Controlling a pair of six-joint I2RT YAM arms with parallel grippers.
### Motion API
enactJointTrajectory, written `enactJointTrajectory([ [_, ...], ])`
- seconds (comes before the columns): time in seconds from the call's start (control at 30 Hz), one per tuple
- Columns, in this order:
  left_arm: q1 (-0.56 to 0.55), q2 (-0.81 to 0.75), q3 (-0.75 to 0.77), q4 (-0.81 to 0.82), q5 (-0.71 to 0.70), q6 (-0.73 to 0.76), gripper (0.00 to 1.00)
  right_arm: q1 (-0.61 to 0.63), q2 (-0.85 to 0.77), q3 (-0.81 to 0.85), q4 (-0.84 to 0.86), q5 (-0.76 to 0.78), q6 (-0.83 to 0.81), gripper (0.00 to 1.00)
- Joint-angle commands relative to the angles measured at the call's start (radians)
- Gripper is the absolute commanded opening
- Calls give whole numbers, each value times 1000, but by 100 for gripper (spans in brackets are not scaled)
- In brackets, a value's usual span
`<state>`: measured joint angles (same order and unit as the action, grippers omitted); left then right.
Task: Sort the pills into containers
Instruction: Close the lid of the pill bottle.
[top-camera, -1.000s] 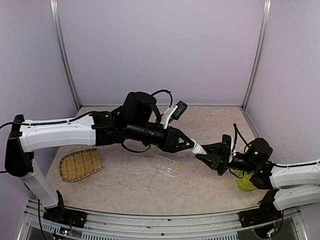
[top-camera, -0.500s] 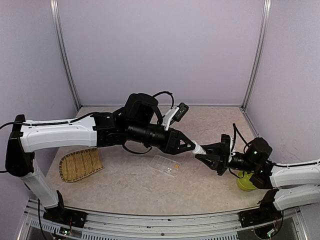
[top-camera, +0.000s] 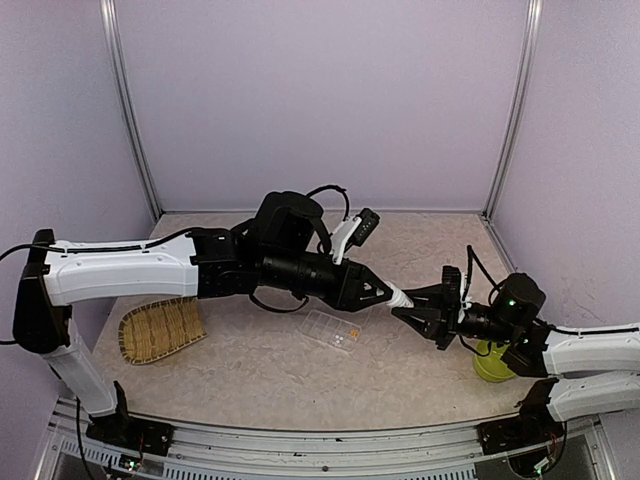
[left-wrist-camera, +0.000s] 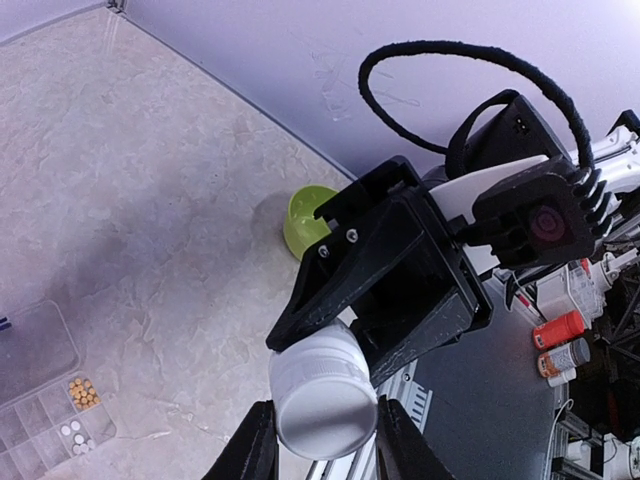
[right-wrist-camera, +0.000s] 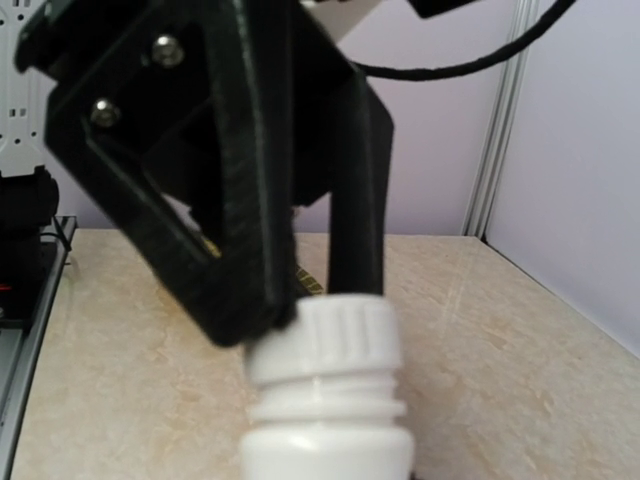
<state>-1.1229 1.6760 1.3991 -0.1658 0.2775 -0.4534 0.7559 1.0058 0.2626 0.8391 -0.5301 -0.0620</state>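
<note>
Two grips clamped tight in mid-air: left gripper from 10 o'clock, right gripper from 3. At 7 o'clock below, compartment box. Between them white bottle lying roughly 10-to-4, cap in left's hold, body in right's; orange pills boxed

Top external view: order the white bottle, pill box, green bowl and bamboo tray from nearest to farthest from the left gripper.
From the left gripper:
1. white bottle, at its fingertips.
2. clear pill box, just below-left.
3. lime-green bowl, far right.
4. woven bamboo tray, far left.
</note>
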Motion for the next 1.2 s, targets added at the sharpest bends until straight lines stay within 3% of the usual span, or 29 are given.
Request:
enactJointTrajectory([
  [0.0,-2,10,18,-30,-44,3,31,-4,-25,34,33,-5,2,25],
  [0.63,33,64,28,-33,146,12,30,23,-32,91,-76,-35,-57,25],
  [1.07,45,39,3,-6,198,218,26,23,-43,117,-57,-148,146,25],
  [1.17,53,34,-2,-7,206,260,30,23,-54,118,-55,-167,180,25],
])
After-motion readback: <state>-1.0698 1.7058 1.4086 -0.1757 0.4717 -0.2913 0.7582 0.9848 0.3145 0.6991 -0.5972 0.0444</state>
